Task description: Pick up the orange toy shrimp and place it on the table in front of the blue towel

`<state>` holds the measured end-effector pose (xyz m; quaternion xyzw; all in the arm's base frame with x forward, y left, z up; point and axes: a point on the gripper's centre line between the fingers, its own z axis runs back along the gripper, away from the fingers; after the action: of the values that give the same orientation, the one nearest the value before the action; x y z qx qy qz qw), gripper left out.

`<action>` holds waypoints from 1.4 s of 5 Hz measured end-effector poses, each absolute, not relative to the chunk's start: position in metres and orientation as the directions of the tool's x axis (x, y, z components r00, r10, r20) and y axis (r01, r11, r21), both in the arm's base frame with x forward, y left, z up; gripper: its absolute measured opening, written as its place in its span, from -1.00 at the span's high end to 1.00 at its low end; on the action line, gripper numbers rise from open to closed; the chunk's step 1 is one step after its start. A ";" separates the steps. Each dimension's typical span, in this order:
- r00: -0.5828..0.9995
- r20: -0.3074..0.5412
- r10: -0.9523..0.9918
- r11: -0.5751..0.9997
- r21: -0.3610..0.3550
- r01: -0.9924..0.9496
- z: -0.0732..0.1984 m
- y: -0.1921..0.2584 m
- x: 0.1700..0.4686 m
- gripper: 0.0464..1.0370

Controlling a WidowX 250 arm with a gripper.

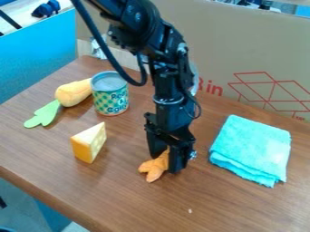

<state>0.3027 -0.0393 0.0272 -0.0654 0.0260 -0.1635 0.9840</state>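
Camera view: one can (110, 94), green-patterned, upright on the table (127, 195). In front of and to the right of can: end effector (166, 164), clamped on one orange toy (154, 168). In front of can: one cheese wedge (89, 142). Left of can: one yellow-and-green toy vegetable (72, 94), lying. Well right of can: one folded turquoise cloth (253, 147).

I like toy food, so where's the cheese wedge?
In the camera view, the cheese wedge sits on the table, left of the gripper, in front of the can.
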 end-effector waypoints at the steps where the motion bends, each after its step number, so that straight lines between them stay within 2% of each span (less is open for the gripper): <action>1: 0.958 -0.015 -0.286 0.947 -0.156 0.280 0.031 -0.041 0.297 0.00; 2: 0.972 0.062 -0.226 0.962 -0.145 0.233 0.052 -0.060 0.298 0.02; 3: 0.993 0.029 -0.111 0.991 -0.068 0.112 0.063 -0.094 0.294 0.02; 4: 0.999 0.034 0.034 0.999 -0.025 -0.033 0.068 -0.149 0.285 0.02; 5: 0.999 -0.029 -0.021 1.000 0.014 0.021 0.050 -0.193 0.280 0.02; 6: 0.997 -0.048 -0.059 0.998 0.031 0.061 0.040 -0.215 0.264 0.02; 7: 0.997 -0.052 -0.058 0.998 0.030 0.060 0.032 -0.217 0.264 0.02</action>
<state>0.2641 -0.2175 0.0323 0.0156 0.0257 -0.0295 0.9991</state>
